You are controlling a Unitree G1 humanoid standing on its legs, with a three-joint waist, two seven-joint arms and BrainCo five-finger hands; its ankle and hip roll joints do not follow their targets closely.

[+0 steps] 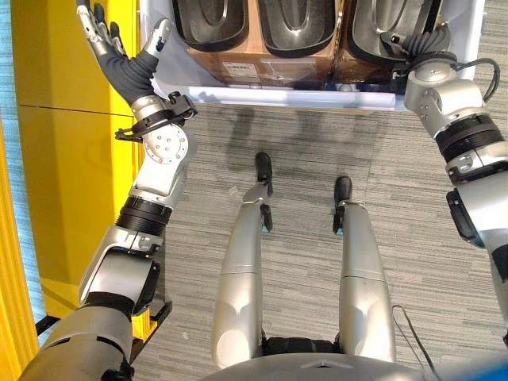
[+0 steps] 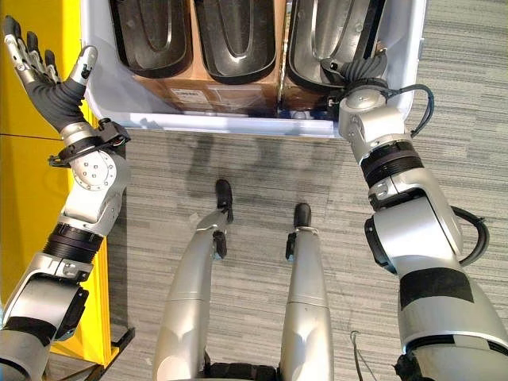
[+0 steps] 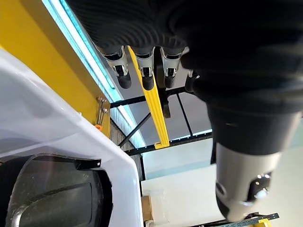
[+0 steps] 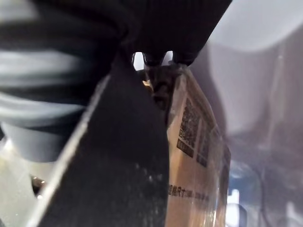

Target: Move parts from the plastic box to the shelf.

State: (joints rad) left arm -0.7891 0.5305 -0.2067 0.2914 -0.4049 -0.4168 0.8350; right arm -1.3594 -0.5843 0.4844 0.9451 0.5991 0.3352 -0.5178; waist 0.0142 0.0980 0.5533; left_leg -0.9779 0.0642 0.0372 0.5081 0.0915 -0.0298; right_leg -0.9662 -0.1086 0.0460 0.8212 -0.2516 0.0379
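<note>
Three black moulded parts (image 2: 236, 36) stand side by side in the white plastic box (image 2: 238, 125), long axes running away from the robot, over brown cartons (image 2: 171, 91) with unreadable labels. Right robot hand (image 2: 361, 67) reaches into the box at the rightmost part (image 2: 329, 40); its grip cannot be told. Left robot hand (image 2: 36, 67), fingers spread, is raised beside the yellow shelf (image 2: 24, 159).

Head stereo pair looks steeply down: plastic box (image 1: 317, 97) at far edge, carpet floor (image 2: 254, 171) near; both eyes share it. Left wrist cam faces forward past left hand (image 3: 142, 61) beside the box wall, very close. Right wrist cam sits inside the box, right hand (image 4: 156, 59) against a black part (image 4: 123, 165).
</note>
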